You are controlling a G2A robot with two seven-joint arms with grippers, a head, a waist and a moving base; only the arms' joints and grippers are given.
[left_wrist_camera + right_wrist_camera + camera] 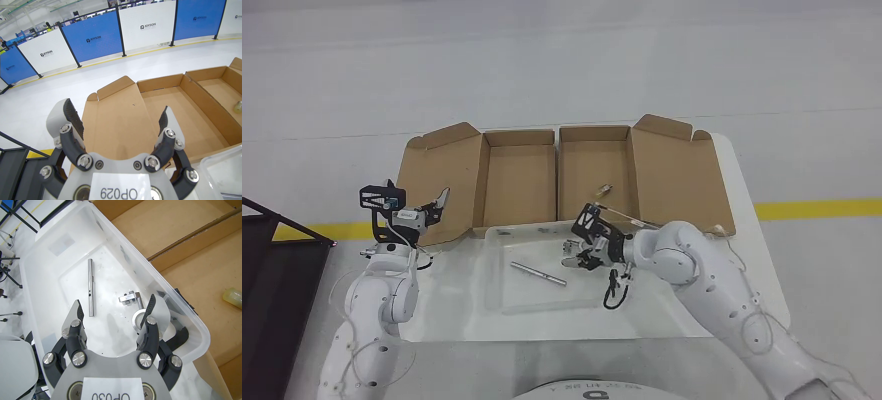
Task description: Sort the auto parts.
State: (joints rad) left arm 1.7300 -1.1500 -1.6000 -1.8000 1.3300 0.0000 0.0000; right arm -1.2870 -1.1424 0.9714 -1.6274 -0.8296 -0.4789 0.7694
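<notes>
A clear plastic bin (121, 239) (492, 310) holds a long steel rod (91, 287) (538, 273) and a small metal bracket with a ring (132, 303). My right gripper (115, 308) (579, 247) hangs open inside the bin, the rod just beyond one fingertip and the ring by the other. A pale yellow cylinder (233, 295) (237, 107) (604, 189) lies in the right cardboard box (592, 180). My left gripper (121, 118) (432, 205) is open and raised over the left flap of the left cardboard box (170, 113) (514, 180).
Both cardboard boxes lie open side by side behind the bin, flaps spread outward. A black rack (267, 300) stands off the table's left edge. A black cable (614, 292) runs under the right arm. Blue and white partition panels (94, 37) stand across the floor.
</notes>
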